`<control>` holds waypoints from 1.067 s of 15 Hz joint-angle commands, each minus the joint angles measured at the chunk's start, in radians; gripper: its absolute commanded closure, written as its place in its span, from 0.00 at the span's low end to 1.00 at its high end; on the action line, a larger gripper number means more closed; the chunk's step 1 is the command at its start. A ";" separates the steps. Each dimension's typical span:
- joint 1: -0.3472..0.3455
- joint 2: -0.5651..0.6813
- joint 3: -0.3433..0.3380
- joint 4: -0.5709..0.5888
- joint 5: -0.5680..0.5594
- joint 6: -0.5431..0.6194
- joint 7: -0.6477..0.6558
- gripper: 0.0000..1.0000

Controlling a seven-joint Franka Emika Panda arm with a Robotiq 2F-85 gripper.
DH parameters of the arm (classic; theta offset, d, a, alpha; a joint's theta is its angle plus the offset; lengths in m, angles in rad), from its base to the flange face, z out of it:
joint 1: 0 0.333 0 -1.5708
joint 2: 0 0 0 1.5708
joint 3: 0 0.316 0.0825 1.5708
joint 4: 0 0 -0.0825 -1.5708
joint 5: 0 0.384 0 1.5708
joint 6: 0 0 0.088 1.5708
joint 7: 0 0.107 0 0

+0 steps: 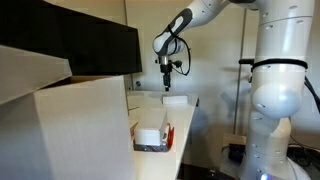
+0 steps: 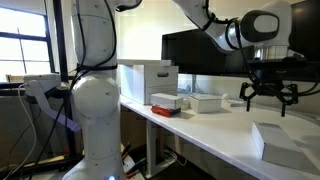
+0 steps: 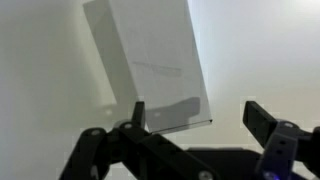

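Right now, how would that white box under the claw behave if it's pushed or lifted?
The white box looks flat and low, so it probably won't tip or roll. Its smooth face on the smooth table suggests it would slide easily. Possibly light cardboard.

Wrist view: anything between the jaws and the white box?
Nothing visible. The jaws stand open above the table, and the white box lies flat on it just ahead of them, with only air between.

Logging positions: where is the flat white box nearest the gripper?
The flat white box lies on the table, beyond the jaws in the wrist view; in an exterior view, lower right, below the gripper.
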 commanded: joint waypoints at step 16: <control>-0.016 -0.081 0.030 -0.163 -0.023 0.088 -0.005 0.00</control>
